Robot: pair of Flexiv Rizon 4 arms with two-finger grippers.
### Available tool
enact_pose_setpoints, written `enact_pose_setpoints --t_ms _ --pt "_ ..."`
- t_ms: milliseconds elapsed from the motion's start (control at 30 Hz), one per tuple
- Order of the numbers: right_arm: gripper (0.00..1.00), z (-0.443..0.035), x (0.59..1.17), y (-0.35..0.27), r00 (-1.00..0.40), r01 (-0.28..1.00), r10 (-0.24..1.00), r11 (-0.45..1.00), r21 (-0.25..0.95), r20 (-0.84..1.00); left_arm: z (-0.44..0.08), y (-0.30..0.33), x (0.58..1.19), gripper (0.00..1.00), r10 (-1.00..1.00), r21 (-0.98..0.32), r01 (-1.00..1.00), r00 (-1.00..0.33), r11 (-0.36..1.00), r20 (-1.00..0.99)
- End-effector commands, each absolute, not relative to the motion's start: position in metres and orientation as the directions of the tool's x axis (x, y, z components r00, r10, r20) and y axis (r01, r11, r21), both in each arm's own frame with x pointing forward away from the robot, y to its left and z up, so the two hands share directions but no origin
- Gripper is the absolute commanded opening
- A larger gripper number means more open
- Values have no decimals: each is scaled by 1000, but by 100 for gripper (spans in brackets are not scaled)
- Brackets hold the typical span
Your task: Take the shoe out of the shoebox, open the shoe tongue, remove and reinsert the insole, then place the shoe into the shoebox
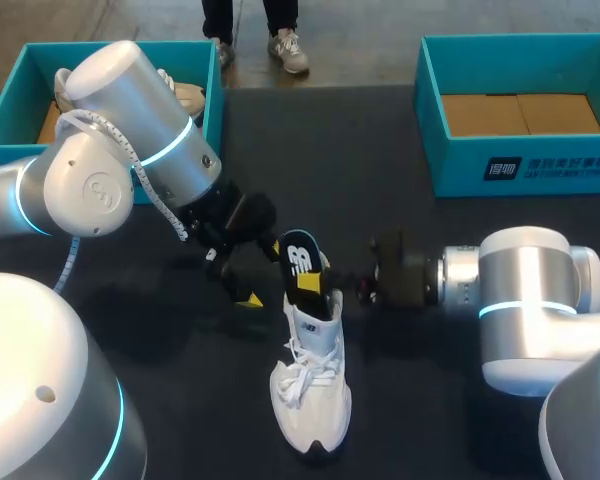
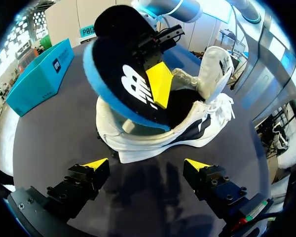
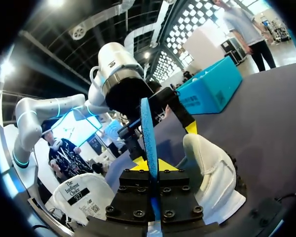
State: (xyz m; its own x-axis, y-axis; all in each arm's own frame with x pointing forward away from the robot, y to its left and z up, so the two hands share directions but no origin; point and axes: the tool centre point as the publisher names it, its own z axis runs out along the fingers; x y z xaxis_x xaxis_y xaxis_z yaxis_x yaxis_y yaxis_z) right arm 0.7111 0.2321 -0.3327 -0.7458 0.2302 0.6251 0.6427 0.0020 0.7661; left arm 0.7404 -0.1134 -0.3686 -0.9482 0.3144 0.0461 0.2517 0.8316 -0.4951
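Surface: dark matte table [image 1: 430, 230], filling the head view from side to side.
Boxes: two teal open-top cardboard shoeboxes at the far edge. The left shoebox [image 1: 5, 112] sits under my left arm. The right shoebox [image 1: 450, 160] shows a bare brown floor.
Shoe: white lace-up sneaker [image 1: 315, 400] on the table near the middle, outside both boxes and well apart from them, toe toward the robot, laces loose.
Insole: black foam insole with blue underside [image 2: 123, 79]. Its lower end sits in the sneaker's mouth and the rest rises tilted above it.
Right gripper [image 3: 152, 167]: clamped on the insole, one yellow tip on each face.
Left gripper [image 2: 147, 165]: fingers spread with nothing between them, low over the table just beside the sneaker's heel end.
Hidden: the left arm covers much of the left shoebox. Only part of a pale second shoe [image 1: 187, 97] shows inside it. The insole's lower end is lost inside the sneaker. The left wrist view shows only one of the right gripper's fingers.
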Motion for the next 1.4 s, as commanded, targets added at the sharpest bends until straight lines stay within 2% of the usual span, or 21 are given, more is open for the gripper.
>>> enact_pose_setpoints --t_ms 33,400,433,467,500,533,600,800,867,967,1400 --pt "0 -342 703 230 -737 649 234 -20 761 634 -368 -114 740 100 313 -492 252 -949 833 46" --pt "0 -348 689 230 -719 662 243 -46 748 651 -368 -114 740 100 313 -492 252 -949 833 46" --pt "3 -344 691 230 -726 653 245 -45 756 642 -368 -114 740 100 313 -492 252 -949 833 46" --pt "22 -340 694 231 -734 643 249 -40 764 631 -368 -114 740 100 313 -492 252 -949 833 46" --pt "32 -336 696 232 -741 637 252 -33 770 623 -368 -114 740 100 313 -492 252 -949 833 46" --pt "38 -332 698 233 -747 630 255 -24 777 614 -368 -114 740 100 313 -492 252 -949 833 46" --pt "42 -326 703 235 -758 619 257 -9 786 600 -368 -114 740 100 313 -492 252 -949 833 46" --pt "39 -318 713 239 -769 610 260 24 792 584 -368 -114 740 100 313 -492 252 -949 833 46" --pt "29 -319 716 239 -767 613 262 31 789 586 -368 -114 740 100 313 -492 252 -949 833 46" --pt "0 -321 717 237 -762 619 268 30 785 590 -368 -114 740 100 313 -492 252 -949 833 46" --pt "0 -339 708 230 -730 642 282 -28 766 622 -368 -114 740 100 313 -492 252 -949 833 46"
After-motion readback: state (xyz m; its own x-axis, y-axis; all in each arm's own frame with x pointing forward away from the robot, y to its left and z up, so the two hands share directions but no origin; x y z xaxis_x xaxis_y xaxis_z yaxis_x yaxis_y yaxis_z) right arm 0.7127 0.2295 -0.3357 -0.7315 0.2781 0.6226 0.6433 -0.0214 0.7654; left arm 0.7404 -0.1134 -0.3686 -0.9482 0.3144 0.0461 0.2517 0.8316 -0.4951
